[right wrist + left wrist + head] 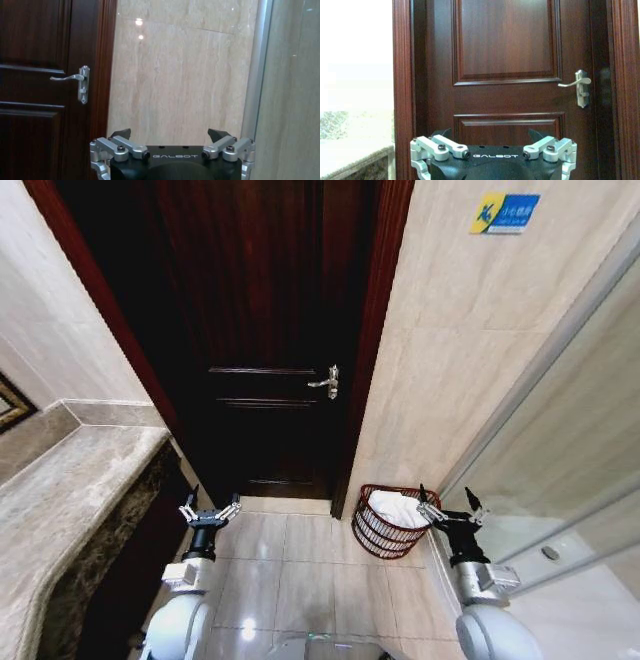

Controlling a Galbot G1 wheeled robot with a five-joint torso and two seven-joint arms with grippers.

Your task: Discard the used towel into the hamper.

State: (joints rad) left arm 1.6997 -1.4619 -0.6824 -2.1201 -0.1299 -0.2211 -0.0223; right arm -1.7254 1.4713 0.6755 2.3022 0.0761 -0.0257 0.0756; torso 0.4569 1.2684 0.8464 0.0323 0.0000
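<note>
The hamper (367, 533), a small round reddish-brown wire basket, stands on the floor against the tiled wall, right of the door. A white towel (396, 508) lies bunched inside it. My right gripper (446, 499) hovers just right of the hamper's rim, open and empty. The right wrist view has the same gripper (170, 132) facing the beige wall with its jaws spread. On the left, my left gripper (212, 503) is held up in front of the door, open with nothing in it. Its wrist view shows the open gripper (490, 132) before the door panels.
A dark wooden door (270, 330) with a silver lever handle (326, 382) is shut straight ahead. A marble counter (70, 500) runs along the left. A glass partition with a metal frame (560, 460) stands on the right. Tiled floor (290, 560) lies between my arms.
</note>
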